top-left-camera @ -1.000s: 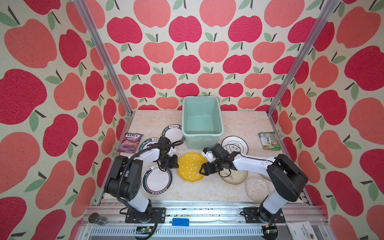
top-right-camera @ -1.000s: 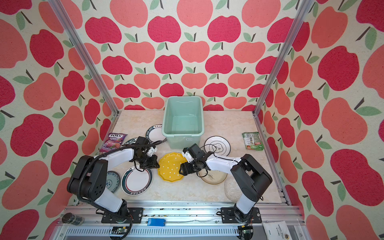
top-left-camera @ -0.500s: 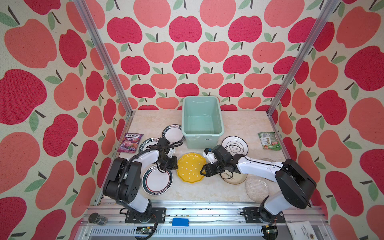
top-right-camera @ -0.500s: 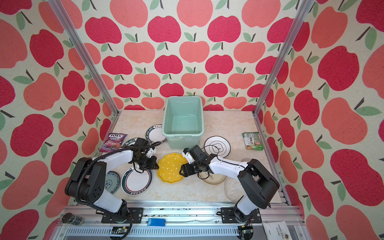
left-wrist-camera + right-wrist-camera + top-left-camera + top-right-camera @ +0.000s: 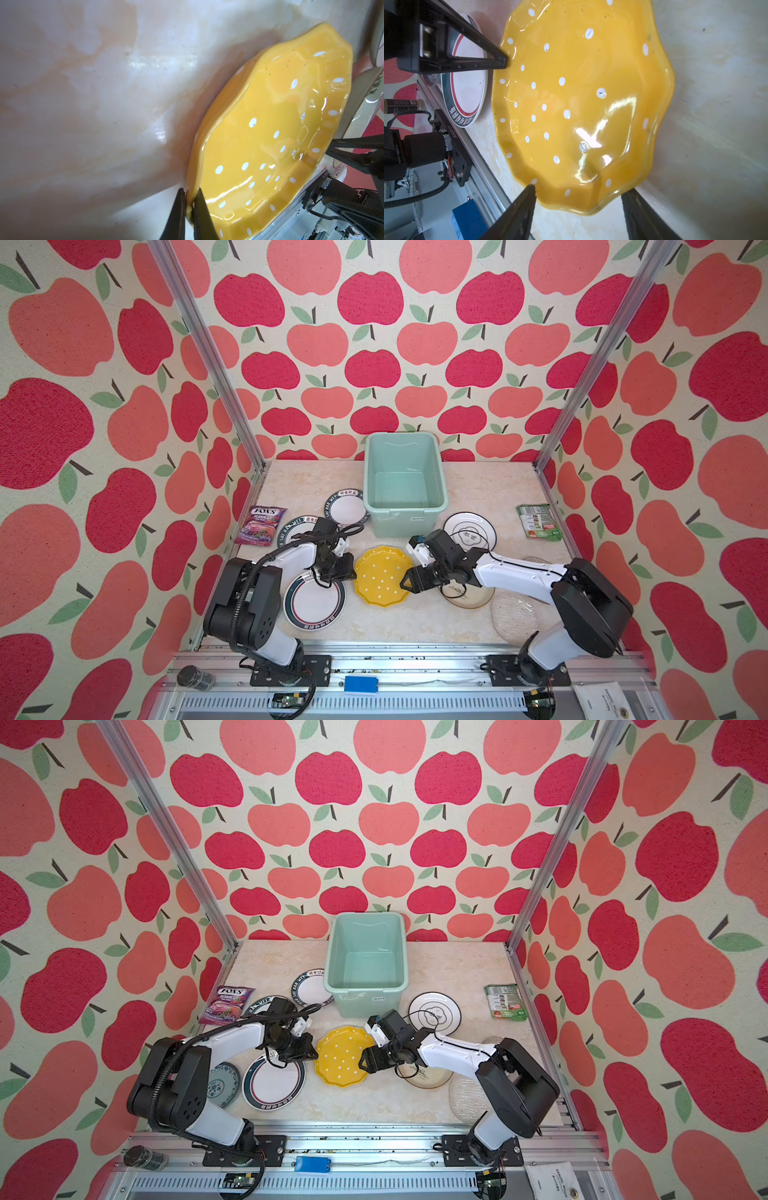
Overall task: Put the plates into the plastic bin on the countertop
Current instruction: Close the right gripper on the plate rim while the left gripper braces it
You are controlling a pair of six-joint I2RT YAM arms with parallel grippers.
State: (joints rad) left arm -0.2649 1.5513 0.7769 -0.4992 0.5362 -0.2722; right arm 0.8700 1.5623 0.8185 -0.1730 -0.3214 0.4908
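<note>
Left gripper (image 5: 190, 199) is pinched tight on the rim of the yellow dotted plate (image 5: 381, 576). Right gripper (image 5: 579, 190) sits wide at the opposite edge, not gripping. Readable stuff: "FOX'S Berries" on the purple packet (image 5: 260, 526) and "SHI HAN MEI" on a dark-rimmed plate (image 5: 293, 529). The yellow one's on the countertop (image 5: 478, 489) just in front of the mint bin (image 5: 405, 508), whose label's too tiny to read. Another lettered plate (image 5: 314, 605) lies under the left arm.

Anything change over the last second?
Barely. The right arm's elbow swung outward toward the right wall. The right gripper kept its jaws open at the yellow dotted plate's right rim. The left gripper stayed shut on its left rim. The plate, the plastic bin and the other plates did not move.
</note>
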